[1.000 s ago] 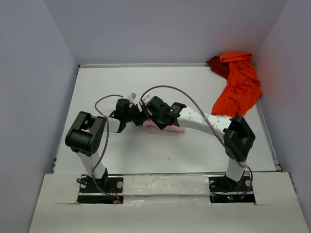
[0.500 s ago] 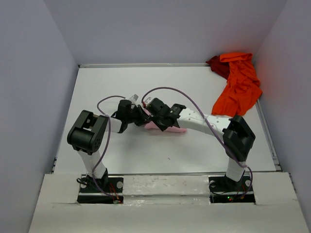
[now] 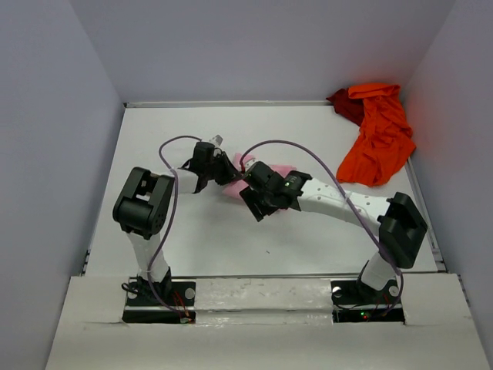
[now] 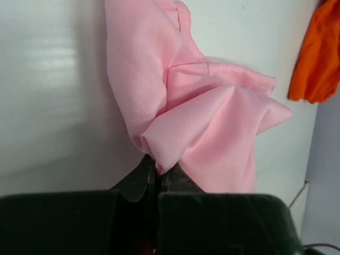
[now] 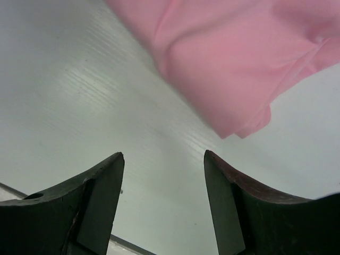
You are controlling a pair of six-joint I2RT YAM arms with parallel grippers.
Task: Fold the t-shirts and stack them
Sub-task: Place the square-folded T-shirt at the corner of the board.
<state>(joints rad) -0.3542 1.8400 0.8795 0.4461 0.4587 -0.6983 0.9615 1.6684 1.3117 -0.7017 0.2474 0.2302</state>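
Fabric is bunching in our left tool (image 4: 158,172), which is clamping shut on a fold of the light pink t-shirt (image 4: 202,117). The pink shirt is lying crumpled near the middle of the worktop (image 3: 192,247), between our two tools, not yet flat or squared. Our right tool (image 5: 163,159) is standing with its jaws spread and nothing between them, hovering just beside a loose corner of the shirt without touching it. Farther right, the dark red t-shirt (image 3: 343,102) and the bright orange-red t-shirt (image 3: 377,142) are sitting in a heap in the far right corner, the orange one lying over part of the dark one. We are reading this as the folding of the first shirt, early in the task, with nothing stacked yet. Next we are needing the right tool to find a second edge of the pink cloth and close on it, so that both tools can be drawing the shirt out flat before any fold is made.
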